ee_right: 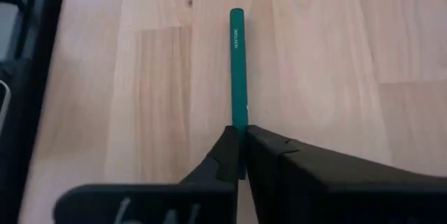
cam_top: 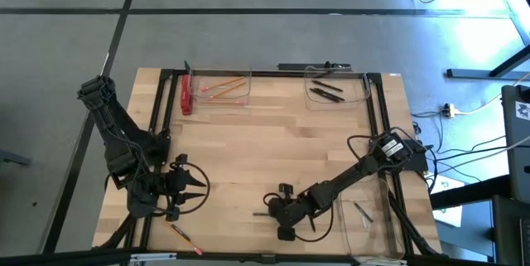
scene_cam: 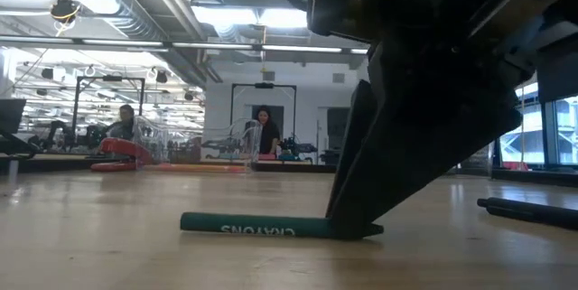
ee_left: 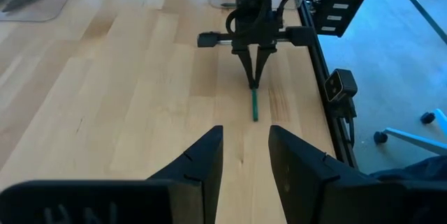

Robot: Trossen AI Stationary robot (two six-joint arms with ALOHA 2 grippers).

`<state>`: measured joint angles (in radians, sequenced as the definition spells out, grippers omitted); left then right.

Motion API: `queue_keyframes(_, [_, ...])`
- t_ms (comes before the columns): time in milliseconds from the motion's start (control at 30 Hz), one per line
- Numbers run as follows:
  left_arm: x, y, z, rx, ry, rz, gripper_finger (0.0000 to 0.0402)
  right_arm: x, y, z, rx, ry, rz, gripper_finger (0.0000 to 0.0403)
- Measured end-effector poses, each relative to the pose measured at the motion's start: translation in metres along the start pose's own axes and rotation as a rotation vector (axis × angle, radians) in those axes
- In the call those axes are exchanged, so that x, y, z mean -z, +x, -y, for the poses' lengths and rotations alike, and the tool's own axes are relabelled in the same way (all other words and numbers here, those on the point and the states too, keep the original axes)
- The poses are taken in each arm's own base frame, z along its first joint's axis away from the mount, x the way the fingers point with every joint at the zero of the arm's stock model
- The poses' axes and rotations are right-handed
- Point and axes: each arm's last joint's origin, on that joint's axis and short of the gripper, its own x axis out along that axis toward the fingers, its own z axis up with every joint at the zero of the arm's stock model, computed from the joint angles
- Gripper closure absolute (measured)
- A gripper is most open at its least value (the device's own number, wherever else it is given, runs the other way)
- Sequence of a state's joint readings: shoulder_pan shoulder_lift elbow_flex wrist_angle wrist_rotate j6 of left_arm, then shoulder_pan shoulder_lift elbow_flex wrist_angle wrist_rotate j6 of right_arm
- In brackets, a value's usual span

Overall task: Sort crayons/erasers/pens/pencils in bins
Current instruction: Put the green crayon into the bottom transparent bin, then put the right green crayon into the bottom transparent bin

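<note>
while your right claw [ee_right: 239, 155] pinches down on the near end of the green crayon [ee_right: 238, 63], the crayon lies flat on the worktop [cam_top: 273, 142], so you are set for a lift by one tip, not the middle. in the right wrist view its long axis runs straight up the frame, away from the fingers; in the high view it sits at lower centre, pointing toward the left edge. in the low view the printed "crayons" label reads upside down, with the dark fingers clamped over its right end.

your left claw [ee_left: 244, 158] hangs open at lower left of the high view, holding nothing and aimed across at the crayon, waiting. near it, at the bottom edge, one pencil [cam_top: 184, 237] lies loose, slanted down to the right.

farther off, along the upper edge of the worktop, the bins are already part filled: pencils in the upper-centre bin [cam_top: 220, 73] with a red bar [cam_top: 186, 94] just left of it, pens [cam_top: 326, 90] in the upper-right bin [cam_top: 364, 92]. a third bin [cam_top: 374, 216] sits at lower right, likely the crayon's home.
</note>
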<state>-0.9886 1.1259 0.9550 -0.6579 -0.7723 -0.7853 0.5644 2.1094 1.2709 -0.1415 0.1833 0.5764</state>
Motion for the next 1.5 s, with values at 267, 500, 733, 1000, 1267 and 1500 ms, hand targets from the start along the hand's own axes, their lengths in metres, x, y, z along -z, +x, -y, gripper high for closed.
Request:
queue_keyframes(267, [0.000, 0.000, 0.000, 0.000, 0.002, 0.000, 0.0292, -0.004, 0.001, 0.001, 0.001, 0.090, 0.037, 0.0377])
queue_keyframes(500, [0.000, 0.000, 0.000, 0.000, 0.003, 0.000, 0.0292, -0.009, 0.002, 0.003, -0.029, 0.130, 0.064, 0.0391])
queue_keyframes(733, [0.000, 0.000, 0.000, -0.002, 0.005, -0.001, 0.0292, -0.020, 0.000, 0.003, -0.027, 0.133, 0.053, 0.0401])
queue_keyframes(1000, [0.000, 0.000, 0.000, -0.003, 0.008, -0.003, 0.0292, -0.033, -0.006, 0.009, 0.017, 0.140, -0.032, 0.0400])
queue_keyframes(1267, [0.000, 0.000, 0.000, -0.003, 0.008, -0.003, 0.0292, -0.055, -0.018, 0.025, 0.021, 0.181, -0.189, 0.0399])
queue_keyframes(1500, [0.000, 0.000, 0.000, -0.003, 0.008, -0.003, 0.0292, -0.082, -0.035, 0.029, 0.036, 0.217, -0.200, 0.0399])
